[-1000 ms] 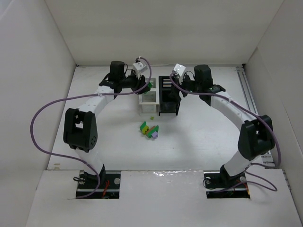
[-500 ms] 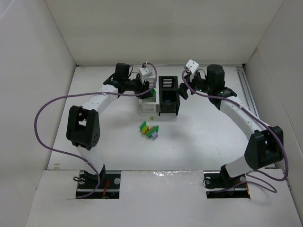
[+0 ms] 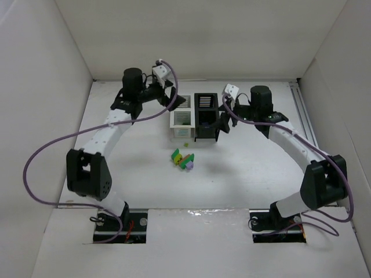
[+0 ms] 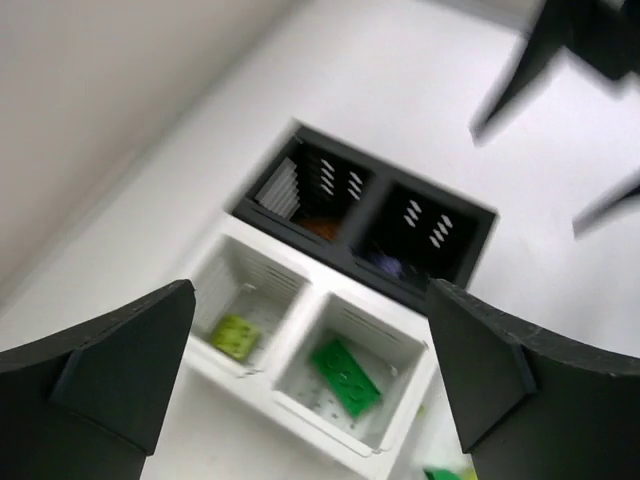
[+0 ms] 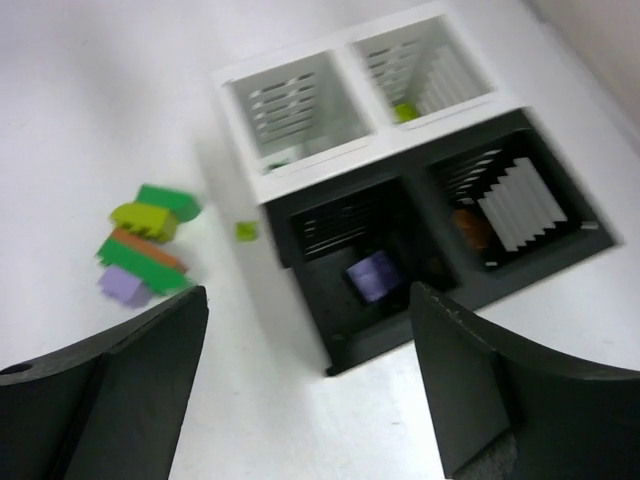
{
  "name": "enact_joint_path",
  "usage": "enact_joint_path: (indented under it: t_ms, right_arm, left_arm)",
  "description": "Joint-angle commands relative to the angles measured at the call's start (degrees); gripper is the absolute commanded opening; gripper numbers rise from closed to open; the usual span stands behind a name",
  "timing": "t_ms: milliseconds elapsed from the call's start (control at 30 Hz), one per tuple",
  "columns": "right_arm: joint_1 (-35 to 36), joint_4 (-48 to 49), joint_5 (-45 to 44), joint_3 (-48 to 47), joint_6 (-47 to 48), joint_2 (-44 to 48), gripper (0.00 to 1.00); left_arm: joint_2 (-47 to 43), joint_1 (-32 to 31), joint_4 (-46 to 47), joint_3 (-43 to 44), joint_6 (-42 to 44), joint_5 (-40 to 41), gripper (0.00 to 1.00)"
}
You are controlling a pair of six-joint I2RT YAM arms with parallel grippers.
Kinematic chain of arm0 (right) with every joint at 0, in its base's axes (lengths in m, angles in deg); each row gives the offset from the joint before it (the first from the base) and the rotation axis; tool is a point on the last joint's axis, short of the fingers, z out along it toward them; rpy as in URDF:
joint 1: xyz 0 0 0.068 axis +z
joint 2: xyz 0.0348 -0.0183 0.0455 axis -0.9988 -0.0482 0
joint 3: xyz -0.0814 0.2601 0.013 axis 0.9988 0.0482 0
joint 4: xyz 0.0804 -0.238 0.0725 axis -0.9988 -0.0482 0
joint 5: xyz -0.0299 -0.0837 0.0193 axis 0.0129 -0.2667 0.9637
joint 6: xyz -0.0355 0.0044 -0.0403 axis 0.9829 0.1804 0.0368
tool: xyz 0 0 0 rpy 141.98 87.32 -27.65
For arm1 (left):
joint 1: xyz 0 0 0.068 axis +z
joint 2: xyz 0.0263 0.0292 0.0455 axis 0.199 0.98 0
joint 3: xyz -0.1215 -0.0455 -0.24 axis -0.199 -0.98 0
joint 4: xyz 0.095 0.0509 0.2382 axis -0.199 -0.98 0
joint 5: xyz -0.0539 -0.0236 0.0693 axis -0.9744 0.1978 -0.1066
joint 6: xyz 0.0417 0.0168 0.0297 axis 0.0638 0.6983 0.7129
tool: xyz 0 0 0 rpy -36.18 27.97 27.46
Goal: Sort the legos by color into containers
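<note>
The containers point(image 3: 195, 116) are a 2x2 block, two white on the left and two black on the right. In the left wrist view a green lego point(image 4: 345, 377) lies in one white bin point(image 4: 400, 345) and a yellow-green one point(image 4: 235, 335) in the other. In the right wrist view a purple lego point(image 5: 372, 275) and an orange one point(image 5: 470, 228) lie in the two black bins point(image 5: 340, 345). A small pile of legos point(image 3: 182, 158) sits on the table in front of the block. My left gripper point(image 3: 168, 92) hovers open and empty above the white bins. My right gripper point(image 3: 223, 120) is open beside the black bins.
A tiny yellow-green piece point(image 3: 185, 143) lies between the bins and the pile point(image 5: 145, 250). White walls enclose the table point(image 3: 255, 168) on the left, back and right. Purple cables loop from both arms.
My left gripper opened and rose; the green lego it held now lies in the near white bin. The right gripper shifted slightly nearer.
</note>
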State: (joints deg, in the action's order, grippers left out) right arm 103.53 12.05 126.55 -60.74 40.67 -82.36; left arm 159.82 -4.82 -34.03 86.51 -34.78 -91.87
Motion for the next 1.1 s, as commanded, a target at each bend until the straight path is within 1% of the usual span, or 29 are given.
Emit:
enact_joint_path:
  t_ms: [0, 33, 67, 100, 133, 167, 200, 233, 300, 333, 367, 400, 467, 500, 600, 667, 700, 767, 800, 833, 900, 933, 967, 1000, 1033, 1067]
  right_arm:
    - [4.7, -3.5, 3.6, 4.0, 2.4, 3.8, 0.86]
    - [6.0, -3.5, 2.7, 5.4, 3.6, 5.8, 0.83]
    - [7.2, -3.5, 1.6, 6.7, 4.3, 6.9, 0.83]
    - [9.5, -2.8, -2.0, 8.8, 4.3, 8.1, 0.82]
    - [10.8, -2.1, -4.6, 9.5, 2.9, 10.1, 0.82]
    - [12.0, -1.4, -7.7, 9.5, 1.0, 10.8, 0.82]
    - [13.8, -0.8, -14.3, 9.5, -1.5, 10.8, 0.82]
    - [13.9, -0.8, -16.1, 7.9, -3.5, 10.8, 0.82]
    - [14.5, 0.8, -19.0, 7.1, -6.4, 10.3, 0.82]
    - [14.5, 2.3, -22.2, 7.1, -8.2, 10.3, 0.83]
    - [14.5, 3.6, -22.8, 7.1, -10.9, 10.3, 0.83]
    - [14.5, 6.9, -22.8, 8.1, -12.3, 11.3, 0.83]
    - [13.2, 9.1, -21.7, 11.0, -15.0, 12.9, 0.92]
    - [13.2, 9.1, -21.0, 11.8, -16.2, 14.3, 1.0]
    - [9.9, 9.8, -14.9, 13.2, -20.9, 14.9, 1.0]
    - [8.2, 7.8, -8.3, 11.9, -21.5, 13.7, 1.0]
    - [9.5, 6.7, -9.6, 9.9, -21.5, 13.1, 1.0]
    - [12.3, 3.1, -13.8, 8.3, -19.2, 12.6, 1.0]
    - [15.4, 3.1, -20.0, 9.1, -19.2, 13.6, 1.0]
    - [17.2, 3.6, -23.3, 10.1, -18.1, 15.8, 1.0]
    - [20.7, 6.2, -28.4, 13.0, -16.0, 18.6, 1.0]
    - [20.7, 7.7, -28.4, 16.2, -16.0, 20.0, 1.0]
    - [20.7, 9.2, -29.3, 17.7, -18.6, 23.0, 1.0]
    - [21.2, 13.5, -31.3, 19.2, -20.6, 24.4, 1.0]
    - [22.5, 15.3, -37.5, 21.5, -23.0, 25.4, 1.0]
    - [23.2, 15.4, -40.4, 21.5, -25.4, 26.6, 1.0]
  left_arm:
    - [-10.2, 0.9, 11.5, -1.9, -7.2, 10.0, 1.0]
    - [-11.6, 0.9, 12.1, -3.6, -7.2, 12.1, 1.0]
    - [-14.0, 0.9, 12.6, -4.4, -9.3, 18.8, 1.0]
    - [-15.0, 0.9, 12.1, -4.4, -11.8, 21.4, 1.0]
    - [-15.8, 1.5, 10.9, -4.4, -14.3, 23.1, 1.0]
    - [-17.3, 2.4, 7.3, -4.4, -14.4, 24.1, 1.0]
    - [-18.1, 2.4, 5.4, -4.4, -14.4, 25.5, 1.0]
    - [-18.9, 2.4, 4.1, -4.4, -14.4, 26.8, 1.0]
    - [-21.1, 2.4, 3.5, -7.8, -12.9, 28.6, 1.0]
    - [-22.3, 2.4, 3.5, -9.3, -12.9, 29.1, 1.0]
    - [-23.5, 2.4, 4.2, -13.4, -12.9, 29.1, 1.0]
    - [-26.3, 2.4, 6.2, -15.6, -12.3, 29.1, 1.0]
    - [-29.0, 2.4, 7.7, -19.1, -12.3, 29.8, 1.0]
    - [-30.0, 2.4, 7.7, -21.5, -12.3, 30.3, 1.0]
    - [-33.0, 2.4, 8.9, -23.9, -12.3, 34.3, 1.0]
    - [-33.8, 2.4, 8.9, -25.3, -12.3, 36.7, 1.0]
    - [-34.3, 2.4, 8.2, -25.3, -12.8, 37.5, 1.0]
    - [-34.9, 2.4, 6.4, -25.9, -14.1, 39.8, 1.0]
    - [-34.9, 2.4, 5.8, -26.7, -14.1, 39.8, 1.0]
    - [-35.6, 2.4, 5.8, -26.7, -15.7, 40.6, 1.0]
    - [-36.6, 2.4, 5.3, -29.1, -15.7, 40.6, 1.0]
    - [-37.5, 2.4, 5.3, -29.7, -15.7, 40.6, 1.0]
    - [-37.5, 2.4, 4.7, -30.4, -14.8, 40.6, 1.0]
    - [-39.0, 2.4, 4.7, -31.0, -14.1, 40.6, 1.0]
    - [-39.0, 2.4, 4.7, -31.6, -13.2, 40.6, 1.0]
    - [-40.0, 2.4, 4.7, -33.1, -12.2, 40.0, 1.0]
